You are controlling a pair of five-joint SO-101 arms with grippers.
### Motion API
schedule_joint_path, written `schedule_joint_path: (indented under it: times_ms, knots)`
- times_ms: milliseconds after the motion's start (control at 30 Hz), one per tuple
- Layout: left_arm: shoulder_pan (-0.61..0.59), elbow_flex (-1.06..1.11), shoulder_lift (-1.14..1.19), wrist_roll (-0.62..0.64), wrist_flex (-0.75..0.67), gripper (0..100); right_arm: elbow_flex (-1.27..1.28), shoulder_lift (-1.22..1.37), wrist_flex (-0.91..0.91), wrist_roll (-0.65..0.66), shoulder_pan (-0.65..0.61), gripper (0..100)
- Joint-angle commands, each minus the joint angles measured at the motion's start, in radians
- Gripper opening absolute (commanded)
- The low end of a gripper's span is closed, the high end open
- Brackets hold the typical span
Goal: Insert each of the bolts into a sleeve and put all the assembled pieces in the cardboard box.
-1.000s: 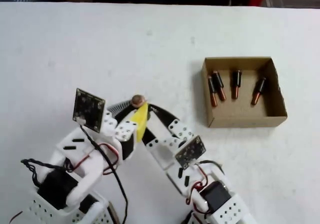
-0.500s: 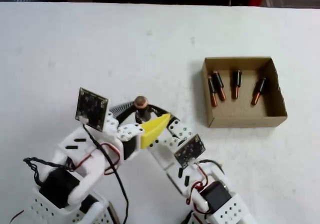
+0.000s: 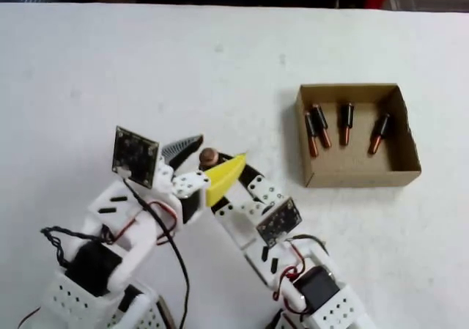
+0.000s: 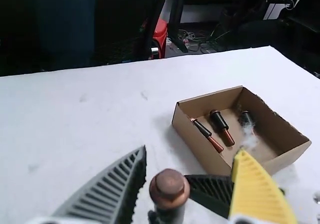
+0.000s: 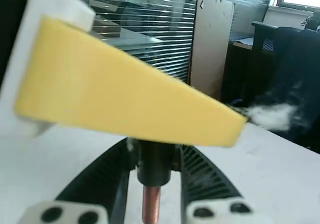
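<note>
A copper bolt stands upright in a black sleeve, its shank sticking out below. My right gripper is shut on the sleeve, its black fingers on either side. My left gripper is open around the bolt head, with the grey finger on one side and the yellow finger on the other, neither touching it. To the right sits the cardboard box, holding several assembled pieces.
Both arms crowd the near middle of the white table. Open tabletop lies between the grippers and the box and across the far side. Dark room clutter stands beyond the table's far edge.
My left gripper has opened and let go of the bolt head; its yellow finger swung away to the right and the grey finger now shows. The right gripper kept hold of the sleeve.
</note>
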Motion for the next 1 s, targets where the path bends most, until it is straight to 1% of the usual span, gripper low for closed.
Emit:
schedule_joint_path:
  times_ms: [0,67,200,267,400,433,533,633,733,800,967]
  knots:
    - [-0.025,-0.020,-0.013,-0.011,-0.064,29,0.009,-0.013,-0.007,0.008,0.012,1.6]
    - [-0.062,-0.046,-0.013,-0.011,-0.080,29,0.009,-0.013,-0.005,0.008,0.028,1.6]
    - [-0.128,-0.112,-0.013,-0.011,-0.055,27,0.009,-0.013,-0.005,0.008,0.070,1.6]
    - [-0.143,-0.157,-0.015,-0.029,-0.012,22,0.009,-0.013,-0.005,0.008,0.077,1.6]
    - [-0.145,-0.253,-0.015,-0.146,0.078,4,0.009,-0.013,-0.005,0.008,0.079,1.6]
    - [-0.145,-0.276,-0.015,-0.169,0.100,1,0.009,-0.013,-0.004,0.008,0.079,1.6]
    - [-0.147,-0.341,-0.015,-0.187,0.184,5,0.009,-0.013,-0.004,0.008,0.081,1.6]
    - [-0.147,-0.417,-0.015,-0.187,0.310,4,0.009,-0.012,0.012,0.008,0.082,1.6]
    - [-0.148,-0.488,-0.015,-0.195,0.448,2,0.009,-0.012,0.056,0.008,0.082,1.6]
    - [-0.180,-0.520,-0.015,-0.195,0.519,2,0.009,-0.012,0.064,0.008,0.082,1.7]
    - [-0.314,-0.543,-0.015,-0.195,0.621,2,0.009,-0.013,0.067,0.008,0.082,1.7]
